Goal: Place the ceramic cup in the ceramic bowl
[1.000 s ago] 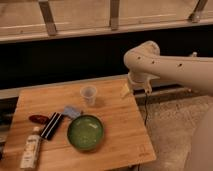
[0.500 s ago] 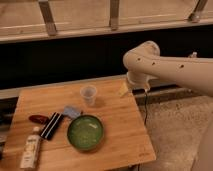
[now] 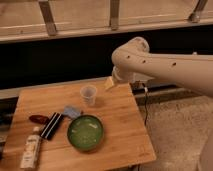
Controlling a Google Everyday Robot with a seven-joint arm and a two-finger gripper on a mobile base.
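Observation:
The ceramic cup [image 3: 88, 94] is small, pale and tapered. It stands upright on the wooden table [image 3: 122, 130], near the back middle. The ceramic bowl [image 3: 85, 132] is round, green and glossy inside. It sits in front of the cup, near the table's front edge, with nothing large in it. My white arm reaches in from the right. Its gripper [image 3: 110, 83] shows only as a pale tip under the arm's bend, just right of the cup and above the table's back edge, apart from the cup.
Left of the bowl lie a black rectangular object [image 3: 51, 125], a red object [image 3: 38, 119], a blue-grey packet [image 3: 72, 111] and a white bottle [image 3: 31, 150]. A dark wall and railing run behind the table. A cable [image 3: 145, 100] hangs by the table's right edge.
My arm and gripper have shifted left, closer to the cup. The cup, the bowl and the other items have not moved.

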